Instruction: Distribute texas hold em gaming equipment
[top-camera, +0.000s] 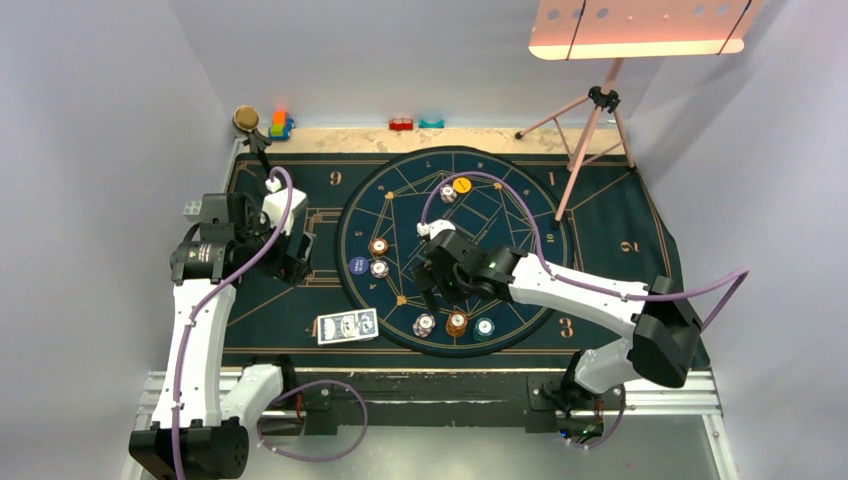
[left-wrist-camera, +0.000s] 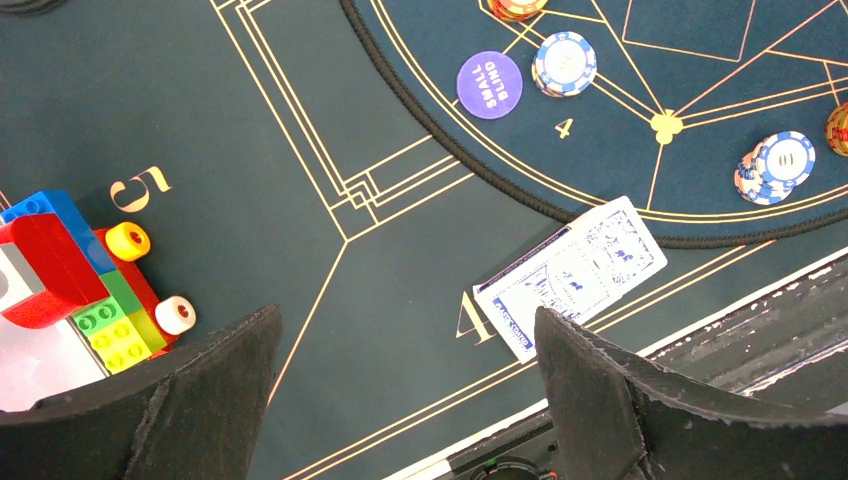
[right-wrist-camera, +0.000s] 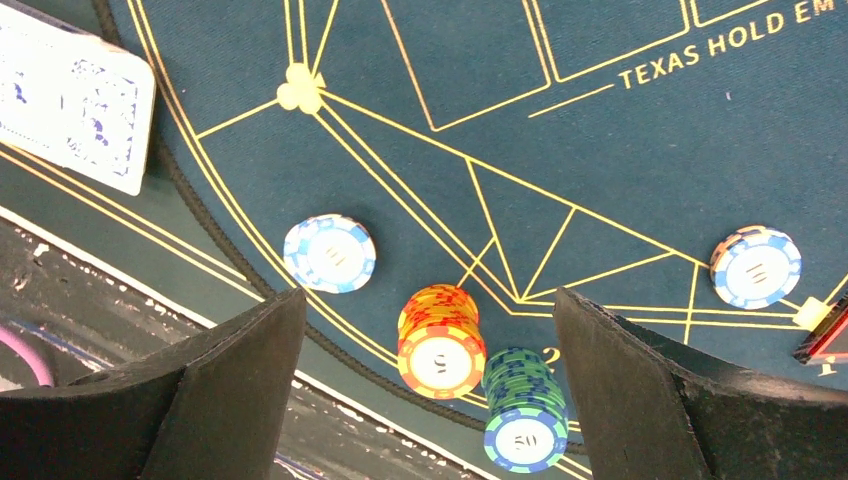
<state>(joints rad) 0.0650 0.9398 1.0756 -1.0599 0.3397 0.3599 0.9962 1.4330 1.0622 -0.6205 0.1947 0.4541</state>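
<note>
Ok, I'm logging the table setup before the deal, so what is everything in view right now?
round mat: one, dark blue with gold lines, table centre
table cloth: one, dark with gold numbers, under the mat
playing cards: one small pile, blue-white backs, mat's near-left rim
chip stacks: at least six; white-blue, orange, green-blue; on the mat
Small Blind disc: one, purple, mat's left side
orange disc: one, mat's far side
toy blocks: several, multicoloured, far edge and beside left arm
tripod: one, pinkish, far right
left gripper: one, black, open, over the cloth left of the mat
right gripper: one, black, open, above the near chip stacks
</note>
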